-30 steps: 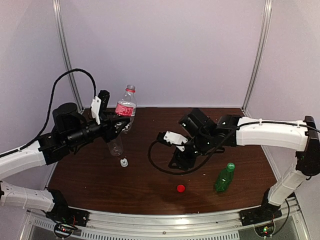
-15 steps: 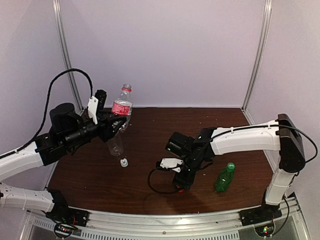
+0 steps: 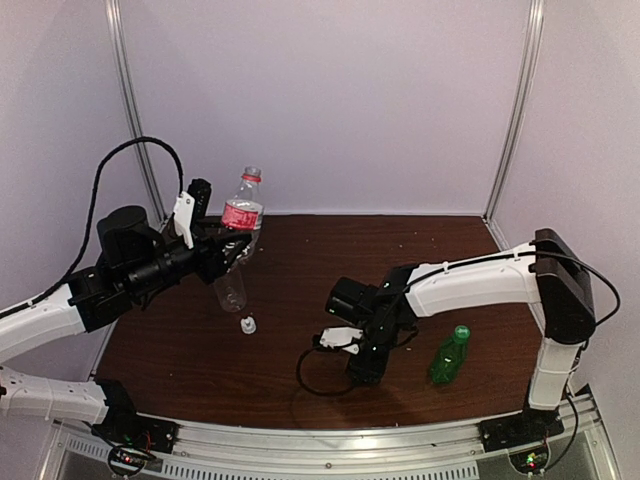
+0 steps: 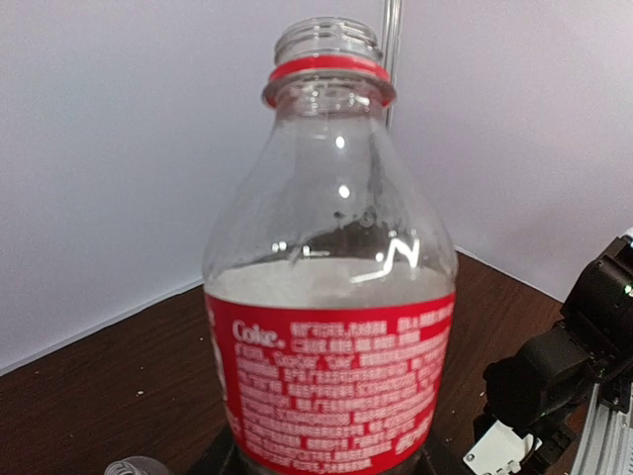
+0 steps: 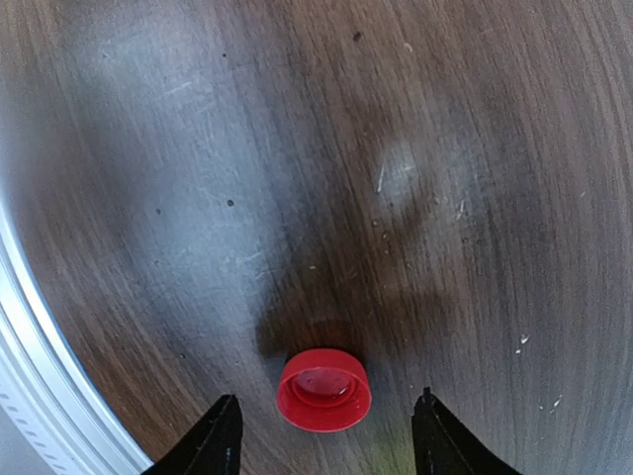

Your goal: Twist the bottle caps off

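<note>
From above, the right end effector (image 3: 362, 375) hides the red cap (image 5: 323, 389), and the left wrist view's lower edge cuts off the Coke bottle (image 4: 331, 297).

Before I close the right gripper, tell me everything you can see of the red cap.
The red cap is a small round plastic screw cap, off its bottle, lying seemingly open side up on the dark wooden table. It sits between the right gripper's fingers, with a gap on each side; nothing but the table touches it.

Pale lilac walls (image 3: 330, 100), framed by two aluminium posts (image 3: 515, 110), rise beyond the right gripper (image 5: 327, 397); beneath it, a scuffed dark wood-grain table (image 5: 297, 148) meets a metal rail (image 5: 40, 376).
</note>
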Available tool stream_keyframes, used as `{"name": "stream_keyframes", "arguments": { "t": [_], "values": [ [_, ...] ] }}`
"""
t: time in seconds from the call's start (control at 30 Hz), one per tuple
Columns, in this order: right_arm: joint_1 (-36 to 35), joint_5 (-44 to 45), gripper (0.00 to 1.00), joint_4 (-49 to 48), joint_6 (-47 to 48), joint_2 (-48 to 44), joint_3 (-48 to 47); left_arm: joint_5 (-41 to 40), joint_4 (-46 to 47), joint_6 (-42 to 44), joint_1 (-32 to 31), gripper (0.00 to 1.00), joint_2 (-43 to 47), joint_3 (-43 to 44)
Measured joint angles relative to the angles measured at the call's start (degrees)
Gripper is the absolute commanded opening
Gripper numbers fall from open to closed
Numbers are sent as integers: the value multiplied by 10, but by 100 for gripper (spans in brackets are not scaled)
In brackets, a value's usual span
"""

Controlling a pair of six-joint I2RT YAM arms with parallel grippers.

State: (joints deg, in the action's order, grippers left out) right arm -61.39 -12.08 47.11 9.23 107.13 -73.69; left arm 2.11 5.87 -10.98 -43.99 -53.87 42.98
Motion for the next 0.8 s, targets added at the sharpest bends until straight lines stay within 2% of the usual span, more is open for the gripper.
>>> {"name": "stream_keyframes", "arguments": {
  "t": [0.17, 0.4, 0.8],
  "values": [
    [0, 10, 54, 0, 0, 12, -1, 0, 0, 0, 0, 15, 0, 0],
    [-1, 18, 40, -2, -1, 17, -1, -1, 0, 0, 0, 14, 0, 0],
    [-6, 20, 22, -4, -2, 24, -7, -6, 0, 0, 0, 14, 0, 0]
  ]
}}
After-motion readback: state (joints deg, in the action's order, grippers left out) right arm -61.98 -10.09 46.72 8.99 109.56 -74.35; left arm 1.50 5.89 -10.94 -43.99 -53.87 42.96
